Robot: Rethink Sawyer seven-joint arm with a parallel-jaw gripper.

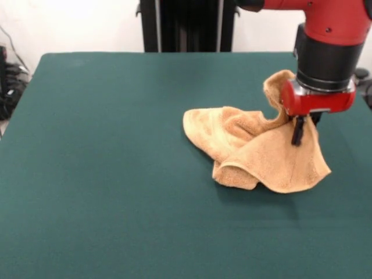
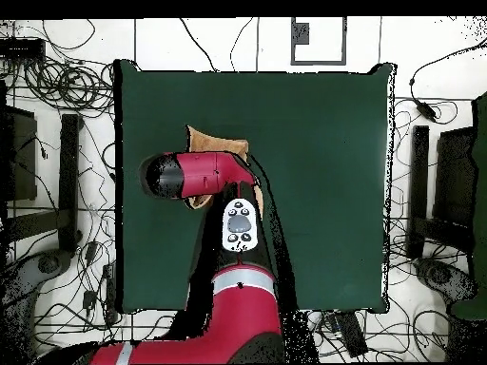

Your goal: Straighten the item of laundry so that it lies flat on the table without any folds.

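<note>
From the front, the towel [image 1: 256, 152] lies crumpled on the green bench [image 1: 104, 174], toward three o'clock of the surface and well away from every edge. It is bunched in soft folds: one lobe spreads toward nine o'clock, a rolled fold faces six o'clock, and one corner is drawn up into a peak at about one o'clock of the heap. The gripper [image 1: 299, 132] hangs at that raised part, its dark tips pressed against the cloth just under the red wrist. The cloth stands lifted where the tips meet it, so I judge the gripper closed on a pinch of towel, though the contact itself is small and partly hidden.

The relation that counts: the bulk of the towel lies toward eight o'clock from the gripper, and its long axis runs roughly from ten o'clock to four o'clock. A pull away from the heap, toward two or three o'clock, would likely draw the folds out. There is little bench left on that side, which may limit the stroke.

From overhead, the arm [image 2: 204, 176] covers most of the towel. Only tan slivers [image 2: 214, 144] show at twelve and six o'clock of the red wrist, in the bench's nine o'clock half, clear of the edge [image 2: 122, 190]. The gripper itself is hidden here. Flattening looks barely begun; several folds remain.
</note>
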